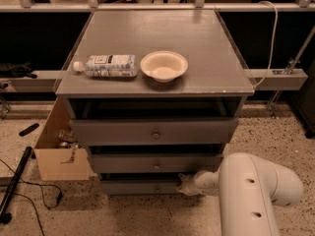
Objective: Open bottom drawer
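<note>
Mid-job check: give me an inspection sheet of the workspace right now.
Surface: grey cabinet top, bears two items.
Job's things: bottom drawer, lowest of three; how far out, cannot tell.
Clutter: water bottle lying on its side; empty bowl beside it.
Grippers: gripper at the bottom drawer's front, right of centre.
Cables: black cable on floor, left; white cable at right.
Surroundings: open cardboard box left of cabinet; speckled floor.
</note>
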Motion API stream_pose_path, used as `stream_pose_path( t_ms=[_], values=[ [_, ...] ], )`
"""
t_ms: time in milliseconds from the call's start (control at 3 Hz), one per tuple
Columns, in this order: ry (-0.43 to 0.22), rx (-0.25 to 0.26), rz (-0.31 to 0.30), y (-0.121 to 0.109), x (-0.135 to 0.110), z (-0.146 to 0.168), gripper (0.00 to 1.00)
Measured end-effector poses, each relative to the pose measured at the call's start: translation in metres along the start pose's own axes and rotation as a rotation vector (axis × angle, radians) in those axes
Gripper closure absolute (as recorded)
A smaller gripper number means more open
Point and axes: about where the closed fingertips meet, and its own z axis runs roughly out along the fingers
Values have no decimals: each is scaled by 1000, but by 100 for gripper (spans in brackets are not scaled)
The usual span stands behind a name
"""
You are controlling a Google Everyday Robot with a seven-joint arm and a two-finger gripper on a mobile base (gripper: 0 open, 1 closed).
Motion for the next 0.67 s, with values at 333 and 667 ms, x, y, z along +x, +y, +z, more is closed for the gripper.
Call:
stream_pose_path(
  t_ms=[333,667],
  values=[
    [-15,-11,-5,10,1,-4,100],
    [-54,-44,-23,35,-2,-17,100]
  ],
)
